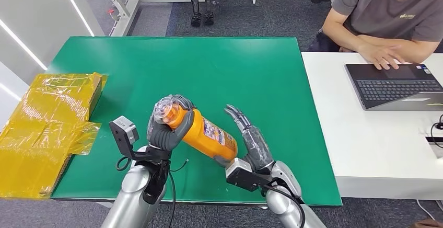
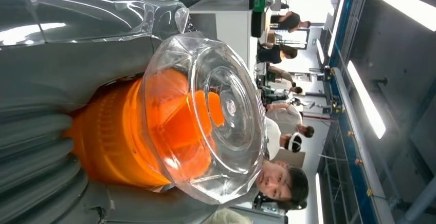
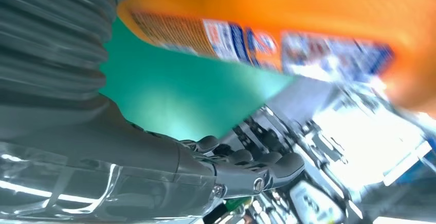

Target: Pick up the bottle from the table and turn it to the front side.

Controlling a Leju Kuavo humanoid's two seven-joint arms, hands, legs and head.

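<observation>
The orange plastic bottle (image 1: 201, 131) with clear faceted cap and printed label lies tilted above the green counter (image 1: 219, 66), grasped near the cap by the left hand (image 1: 167, 126); the right hand (image 1: 251, 139), fingers spread, holds nothing beside its base.

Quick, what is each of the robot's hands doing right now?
Left hand: gripping the cap end of the orange plastic bottle.
Right hand: open, fingers apart beside the bottle's base.
</observation>
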